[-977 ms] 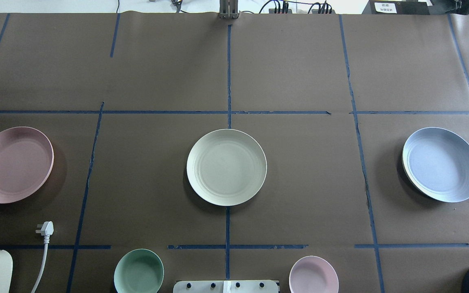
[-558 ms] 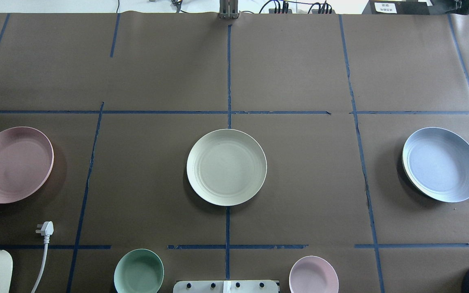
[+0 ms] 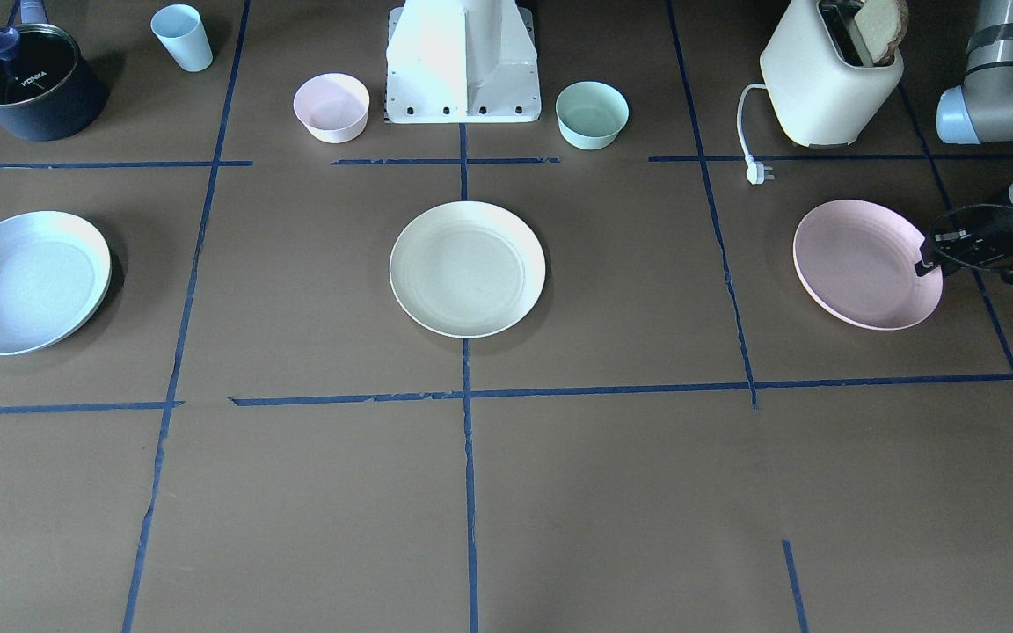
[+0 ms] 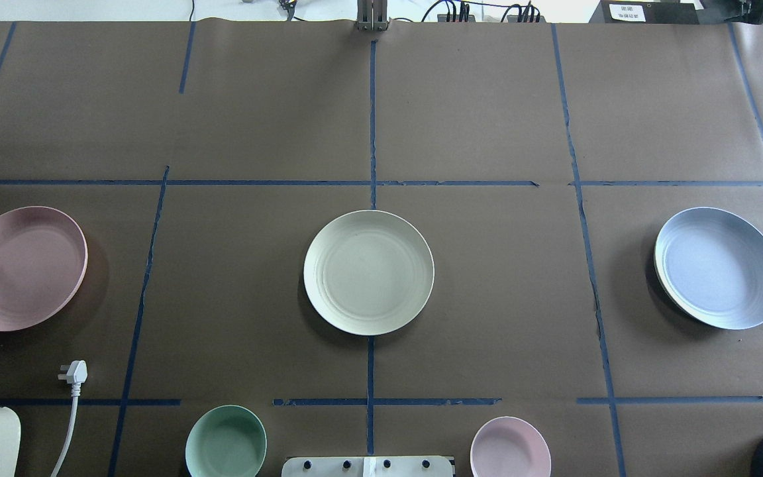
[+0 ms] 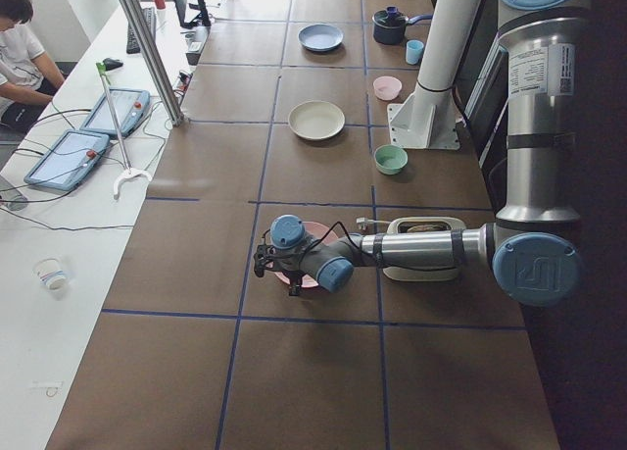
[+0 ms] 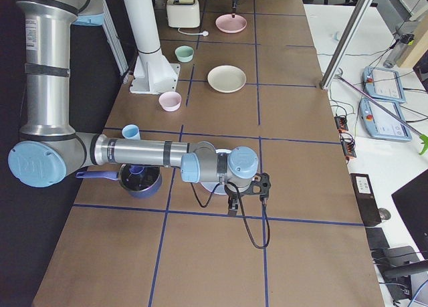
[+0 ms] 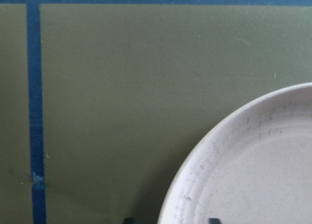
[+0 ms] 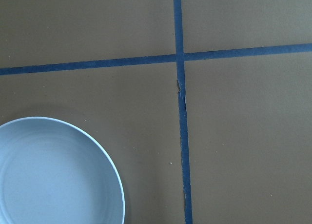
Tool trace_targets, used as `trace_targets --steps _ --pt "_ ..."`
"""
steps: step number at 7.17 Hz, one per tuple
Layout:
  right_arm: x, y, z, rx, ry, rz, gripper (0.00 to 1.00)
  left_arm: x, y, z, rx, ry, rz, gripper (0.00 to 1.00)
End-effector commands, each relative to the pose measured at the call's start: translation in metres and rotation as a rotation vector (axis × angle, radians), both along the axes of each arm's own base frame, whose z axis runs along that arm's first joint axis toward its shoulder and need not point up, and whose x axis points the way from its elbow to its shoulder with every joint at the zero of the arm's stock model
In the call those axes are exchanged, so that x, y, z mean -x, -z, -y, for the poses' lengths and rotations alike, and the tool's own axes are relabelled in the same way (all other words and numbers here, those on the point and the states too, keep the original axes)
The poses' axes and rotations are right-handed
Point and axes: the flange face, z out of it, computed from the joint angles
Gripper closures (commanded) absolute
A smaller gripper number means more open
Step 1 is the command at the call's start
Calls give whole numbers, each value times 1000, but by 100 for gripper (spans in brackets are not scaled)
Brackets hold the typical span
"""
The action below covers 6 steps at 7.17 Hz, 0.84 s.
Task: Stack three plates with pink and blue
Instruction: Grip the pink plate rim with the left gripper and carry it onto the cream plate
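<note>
White "KONKA" lettering on the glass lid (image 3: 30,69) of the dark pot (image 3: 42,119).

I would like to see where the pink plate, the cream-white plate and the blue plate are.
pink plate (image 3: 863,264): front-facing view, middle of its inner face.
cream-white plate (image 4: 368,271): overhead view, middle of its inner face.
blue plate (image 4: 719,267): overhead view, middle of its inner face.

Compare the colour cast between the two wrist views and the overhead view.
Left wrist view: greenish cast, table olive, pink plate nearly white. Right wrist view: tan table, blue plate pale and sharp. Overhead view: brown table, soft shadows beside each plate.
</note>
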Motion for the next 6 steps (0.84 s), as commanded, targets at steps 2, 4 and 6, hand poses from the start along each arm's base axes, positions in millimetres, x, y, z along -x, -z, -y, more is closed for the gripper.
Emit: trace_targets --steps 2,4,6 --pt "2 0 0 0 5 2 0 -26 64 26 -16 -43 -188 100" --pt "3 5 5 -11 3 1 0 -111 204 81 27 -52 -343 100" --pt "3 9 7 -18 2 1 0 -248 344 63 58 -146 -432 100"
